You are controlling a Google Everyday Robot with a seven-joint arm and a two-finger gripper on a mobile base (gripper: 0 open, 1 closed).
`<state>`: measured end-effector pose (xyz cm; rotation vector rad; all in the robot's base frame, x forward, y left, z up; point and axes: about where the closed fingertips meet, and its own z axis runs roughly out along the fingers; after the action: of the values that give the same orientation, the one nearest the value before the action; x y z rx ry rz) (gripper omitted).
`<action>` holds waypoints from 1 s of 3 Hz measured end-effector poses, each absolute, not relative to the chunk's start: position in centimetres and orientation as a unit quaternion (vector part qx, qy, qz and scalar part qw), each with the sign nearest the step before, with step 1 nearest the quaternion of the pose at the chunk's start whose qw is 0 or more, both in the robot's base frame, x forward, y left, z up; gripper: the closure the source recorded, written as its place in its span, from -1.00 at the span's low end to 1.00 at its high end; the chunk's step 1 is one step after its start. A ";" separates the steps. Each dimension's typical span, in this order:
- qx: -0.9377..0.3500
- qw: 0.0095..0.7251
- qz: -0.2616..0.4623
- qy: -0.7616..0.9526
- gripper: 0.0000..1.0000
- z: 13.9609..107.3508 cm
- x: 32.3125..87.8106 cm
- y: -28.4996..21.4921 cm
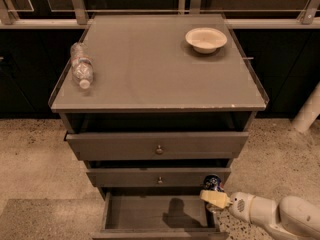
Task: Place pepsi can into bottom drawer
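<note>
The pepsi can (213, 182), dark blue with a silver top, is held in my gripper (214, 198) at the lower right. The gripper's cream-coloured fingers are shut around the can's lower part. The can hangs over the right rear corner of the bottom drawer (159, 212), which is pulled open and shows a plain flat floor with a dark shadow on it. My white arm (272, 215) reaches in from the lower right.
The two upper drawers (157, 145) with round knobs are slightly pulled out. On the cabinet top (160, 69) lie a clear water bottle (81, 65) at the left and a white bowl (205, 39) at the back right. Speckled floor surrounds the cabinet.
</note>
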<state>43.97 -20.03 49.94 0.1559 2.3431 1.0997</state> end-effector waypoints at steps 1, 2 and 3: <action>0.090 0.255 0.393 0.879 1.00 45.5 44.3 -20.0; 0.094 0.255 0.390 0.880 1.00 45.0 44.4 -20.1; 0.087 0.263 0.382 0.882 1.00 43.2 44.3 -19.6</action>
<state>44.32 -19.60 43.17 0.2340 2.3838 1.0334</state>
